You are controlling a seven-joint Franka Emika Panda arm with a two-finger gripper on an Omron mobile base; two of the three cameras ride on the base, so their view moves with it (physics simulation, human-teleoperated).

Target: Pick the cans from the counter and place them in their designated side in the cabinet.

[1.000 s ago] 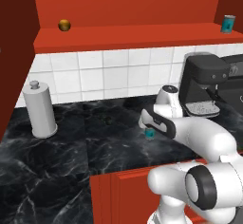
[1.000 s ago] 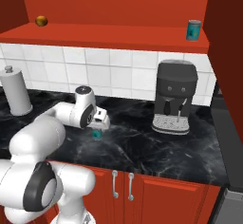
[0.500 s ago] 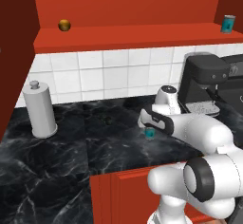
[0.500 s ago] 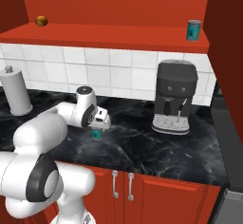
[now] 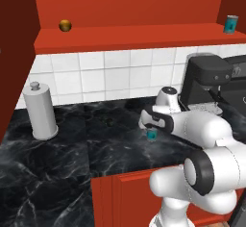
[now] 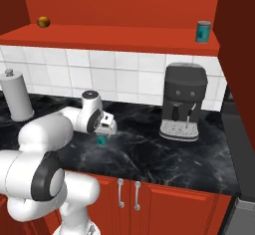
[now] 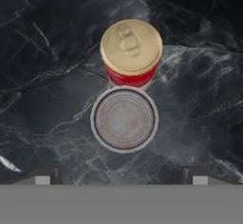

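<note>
— Cans first: two of them stand on the counter [image 5: 57,173], right under the pincer [image 7: 121,180]. From the hand's own view there's a silver-topped can [image 7: 124,119] dead centre and a red can [image 7: 131,52] with a gold pull-tab lid touching it, or as good as. A third, teal can [image 6: 202,31] sits up on the cabinet shelf [image 6: 124,36], at the right end.

— Is the pincer on anything?

— No, it's spread wide and empty, hanging over the silver-topped one. From the side I see a teal can [image 5: 152,134] just beneath the hand.

— So what could go wrong?

— Crowding, I'd say. With the two cans that tight, a finger coming down could land on the red one's rim and tip it, or shove it along the slab. And if the fingers close across both, the smooth round walls could squirt out sideways.

— Slippery stuff?

— Looks it. Glossy black marble with thin white veins, hard and slick. The cans are short metal cylinders: one lid ribbed in rings, the other flat gold. Over at the left, a tall grey cylinder [image 5: 41,113] with a knob; on the shelf, a small golden ball [image 5: 65,25].
</note>
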